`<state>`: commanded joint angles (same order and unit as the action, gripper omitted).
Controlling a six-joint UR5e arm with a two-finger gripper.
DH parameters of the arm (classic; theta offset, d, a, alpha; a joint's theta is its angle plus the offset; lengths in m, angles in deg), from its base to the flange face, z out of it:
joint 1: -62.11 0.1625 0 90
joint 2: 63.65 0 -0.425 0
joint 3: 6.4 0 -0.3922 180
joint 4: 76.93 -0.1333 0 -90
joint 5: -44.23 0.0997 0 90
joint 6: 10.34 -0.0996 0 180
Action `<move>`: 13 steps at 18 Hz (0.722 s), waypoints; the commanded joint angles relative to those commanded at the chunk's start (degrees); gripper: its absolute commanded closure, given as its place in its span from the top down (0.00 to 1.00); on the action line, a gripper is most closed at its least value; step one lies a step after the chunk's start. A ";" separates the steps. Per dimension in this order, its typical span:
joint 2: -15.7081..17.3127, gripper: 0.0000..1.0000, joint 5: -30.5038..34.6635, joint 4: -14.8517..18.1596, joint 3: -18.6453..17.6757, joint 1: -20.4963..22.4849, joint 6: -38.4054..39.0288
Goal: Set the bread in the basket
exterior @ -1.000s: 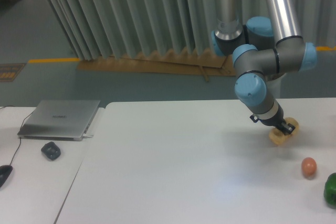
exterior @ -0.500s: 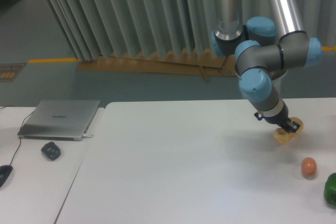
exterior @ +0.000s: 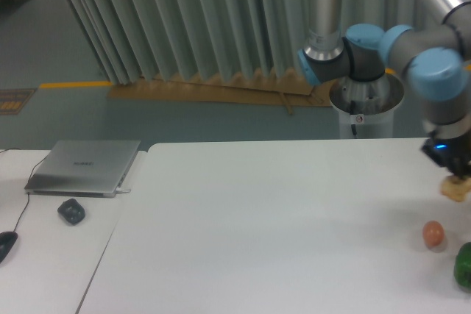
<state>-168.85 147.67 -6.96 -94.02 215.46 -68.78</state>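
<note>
Tool (exterior: 455,176) grips bread (exterior: 456,190) above table (exterior: 280,226) (far right edge).

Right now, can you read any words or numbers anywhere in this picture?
None can be read.
Laptop: a faint mark on its lid, too blurred to read.
Robot arm: a small red and white sticker, too small to read.
Bread, held in the gripper: no writing.

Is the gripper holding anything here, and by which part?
Yes: the gripper holds the bread by its top, lifted off the table.
</note>
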 joint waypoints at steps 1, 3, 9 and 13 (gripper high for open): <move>-0.35 0.17 -0.17 -1.05 0.08 1.50 -0.18; -1.41 0.18 -0.18 -2.73 0.44 2.92 -0.35; -4.83 0.18 -0.52 -6.68 1.84 6.69 -2.28; -6.42 0.19 -1.84 -8.53 2.90 8.45 -5.01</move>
<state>-175.27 145.83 -15.49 -91.12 223.92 -73.80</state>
